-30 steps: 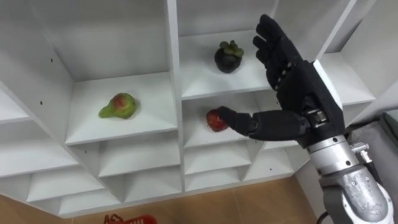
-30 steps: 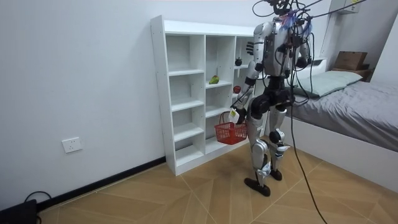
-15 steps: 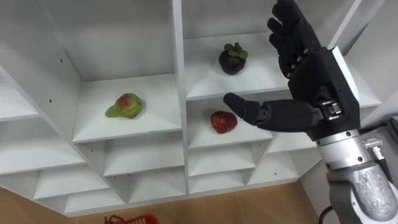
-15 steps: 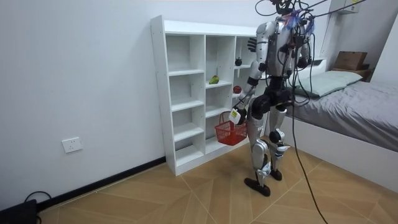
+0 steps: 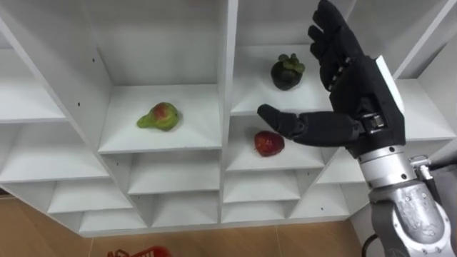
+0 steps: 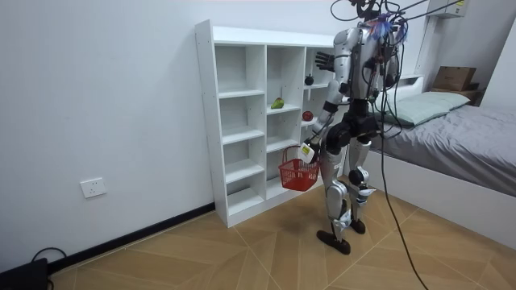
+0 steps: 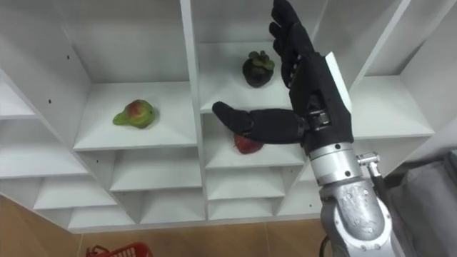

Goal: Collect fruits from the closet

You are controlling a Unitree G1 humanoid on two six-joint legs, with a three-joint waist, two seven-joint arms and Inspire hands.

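A red fruit (image 5: 268, 143) lies in a lower compartment of the white closet (image 5: 229, 86). On the shelf above it sits a dark mangosteen (image 5: 286, 73). A green and red pear (image 5: 159, 116) lies in the compartment to the left. My right hand (image 5: 357, 93) is raised in front of the closet, open, its fingers pointing up beside the mangosteen and its thumb stretched out just above the red fruit, holding nothing. In the room view my left hand (image 6: 307, 151) hangs low at my side, shut on the handle of a red basket (image 6: 297, 174).
I stand facing the closet's (image 6: 234, 121) right columns. The red basket's rim (image 5: 136, 253) peeks in at the bottom edge over the wooden floor. A bed (image 6: 459, 137) stands close behind me at the room view's right.
My right hand has moved up slightly; its thumb, which hid part of the red fruit from view a second ago, now shows above it. The head camera has shifted, sliding the shelves rightward.
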